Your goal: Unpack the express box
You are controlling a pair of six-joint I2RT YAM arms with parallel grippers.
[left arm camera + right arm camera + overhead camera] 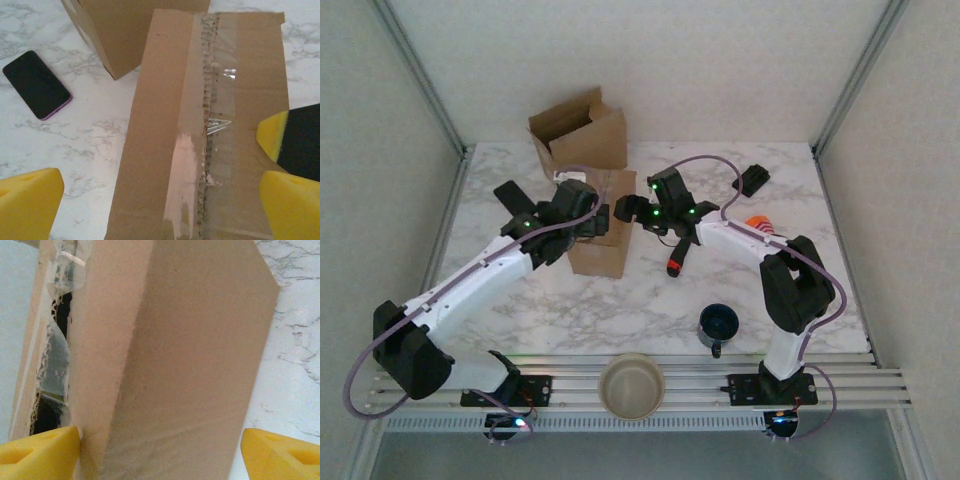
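Note:
The express box (603, 240) is a long brown carton lying in the middle of the marble table, its taped top seam (207, 100) slit and ragged. My left gripper (160, 210) hangs open over its near end, one yellow pad (27, 205) out over the marble and the other at the box's right edge. My right gripper (160, 455) is open around the box's right side panel (190, 365). Its left pad (37, 452) is by the slit seam and its right pad (282, 452) stands clear of the cardboard. In the top view both grippers, left (588, 222) and right (623, 212), meet at the box.
A second, open carton (582, 135) stands just behind the box. A black phone (37, 85) lies to its left. To the right lie a red-and-black tool (675, 262), a black object (753, 180) and an orange item (760, 224). A dark mug (718, 325) and a beige bowl (632, 385) sit near the front.

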